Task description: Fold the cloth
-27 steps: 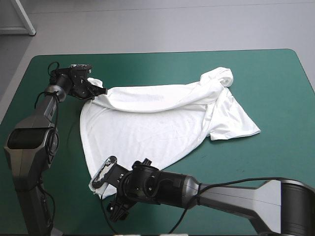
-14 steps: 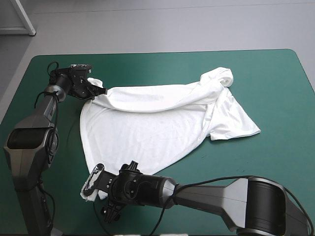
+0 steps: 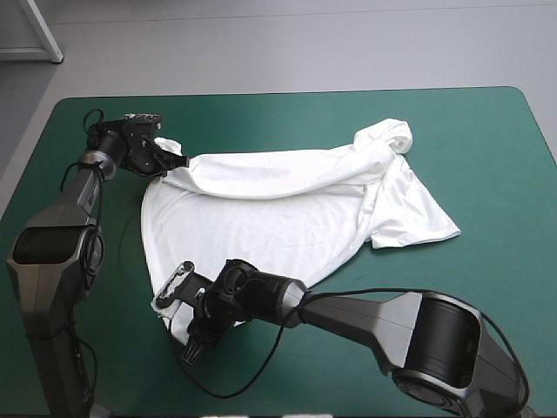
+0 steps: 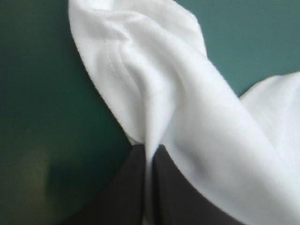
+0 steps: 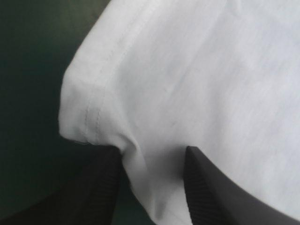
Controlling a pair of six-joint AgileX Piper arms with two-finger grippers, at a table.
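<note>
The white T-shirt lies spread on the teal-green cover, wrinkled along its far edge. My left gripper sits at the shirt's far left corner and is shut on a fold of cloth; its black fingers pinch the T-shirt. At the near left corner, my right gripper is closing on the hemmed corner. In the right wrist view its fingers stand slightly apart with bunched T-shirt between them at the right gripper.
A crumpled sleeve and collar bunch lies at the shirt's far right, and one sleeve spreads out toward the right. Bare teal-green cover surrounds the shirt on the right and along the near edge.
My right gripper moved down to the near left corner and began to close on it. The left gripper stayed put.
</note>
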